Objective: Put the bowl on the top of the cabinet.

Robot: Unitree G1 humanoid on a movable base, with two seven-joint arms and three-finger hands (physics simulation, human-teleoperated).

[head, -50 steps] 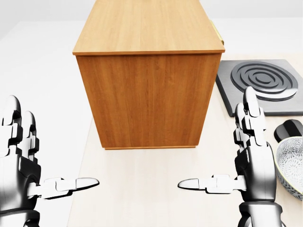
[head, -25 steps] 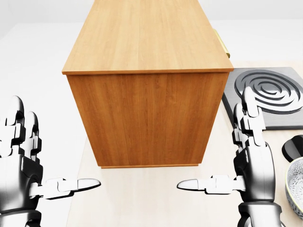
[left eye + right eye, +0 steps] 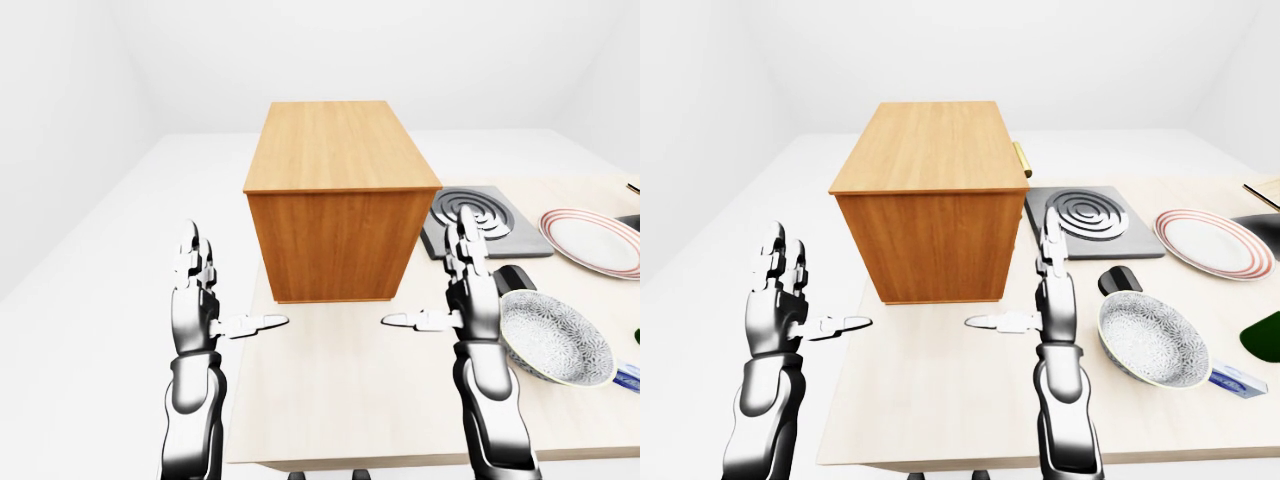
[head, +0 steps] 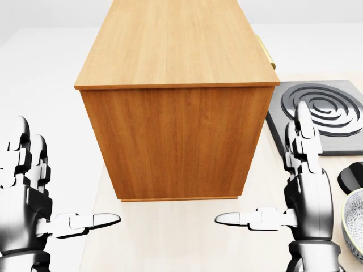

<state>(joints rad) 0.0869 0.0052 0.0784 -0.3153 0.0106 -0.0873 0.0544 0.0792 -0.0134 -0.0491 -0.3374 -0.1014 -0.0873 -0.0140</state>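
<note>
The bowl [image 3: 1153, 340] sits on the pale table [image 3: 940, 400], just to the right of the right hand [image 3: 1045, 300] and well apart from the cabinet [image 3: 930, 200], whose flat top is bare. It looks like glazed ceramic: wide, shallow, thin-rimmed, with a fine grey speckled pattern inside and a plain pale outside. Such a bowl is probably stiff, fairly light, smooth enough to slip, and liable to chip or crack if dropped or knocked on the cabinet's edge. The rim nearest the right hand seems the best place to take it, with the thumb inside and the fingers under the outer wall, or else both hands could cup it from opposite sides; a pinch on the glaze alone would likely slide.

Both hands hang empty above the table's near edge, the left hand [image 3: 195, 300] mirroring the right: fingers straight up and spread from the thumbs, which point inward toward each other. Neither touches anything.

The cabinet is a plain box of warm wood grain with sharp corners and a small brass fitting on its right side. Beyond the bowl lie a dark square burner [image 3: 1085, 220] with raised concentric rings, a small black object [image 3: 1120, 279] just beside the bowl, and a white plate [image 3: 1213, 243] with red-striped rim.
</note>
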